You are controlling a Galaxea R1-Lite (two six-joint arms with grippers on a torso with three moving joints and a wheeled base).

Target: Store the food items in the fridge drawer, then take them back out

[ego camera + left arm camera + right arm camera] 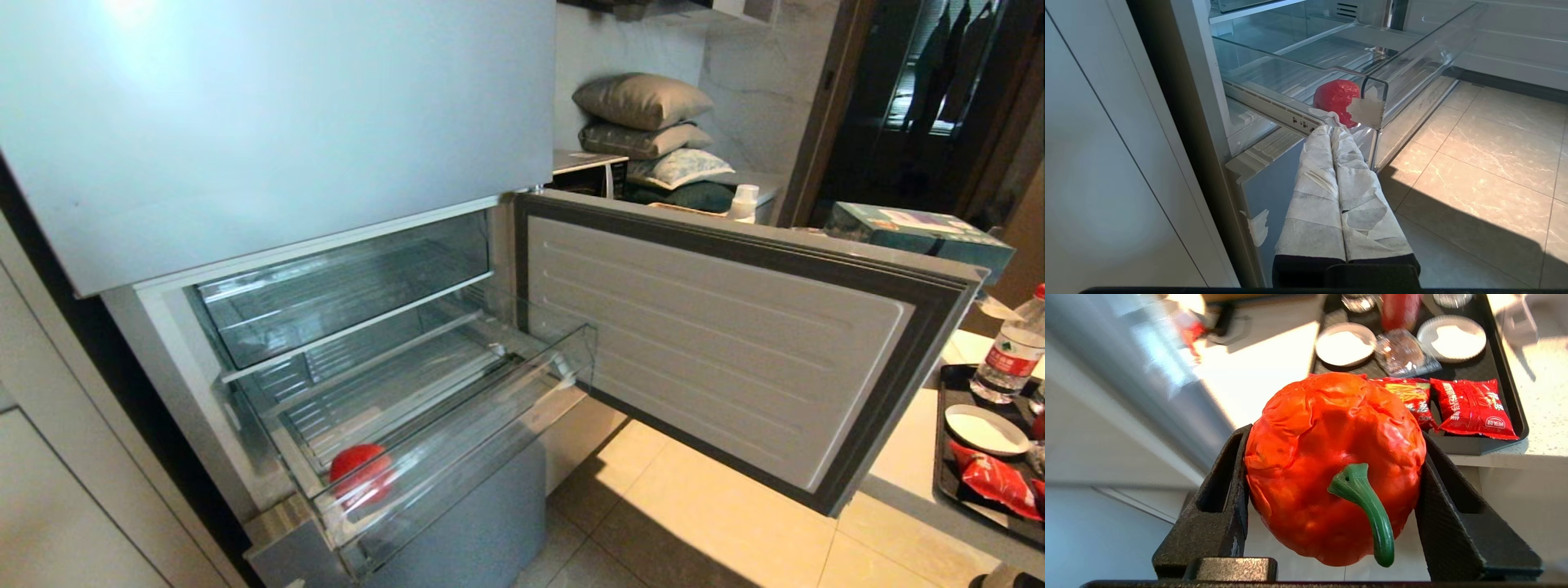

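Observation:
The clear fridge drawer (478,453) stands pulled out below the fridge's shelves. A round red food item (360,472) lies in its near left corner, also seen through the drawer wall (1337,100) in the left wrist view. My right gripper (1335,435) is shut on a wrinkled red pepper (1331,457) with a green stem, held in the air beside the counter. Red crinkly packets (1472,408) lie on the black tray (1488,363) behind it. My left gripper (1331,131), wrapped in white tape, is shut and empty, low by the drawer's near corner.
The lower fridge door (735,343) hangs open to the right, between the drawer and the counter. On the tray (945,457) stand a water bottle (1008,351) and a white dish (984,429). A second clear drawer (343,286) sits above, pushed in. Tiled floor (694,523) lies below.

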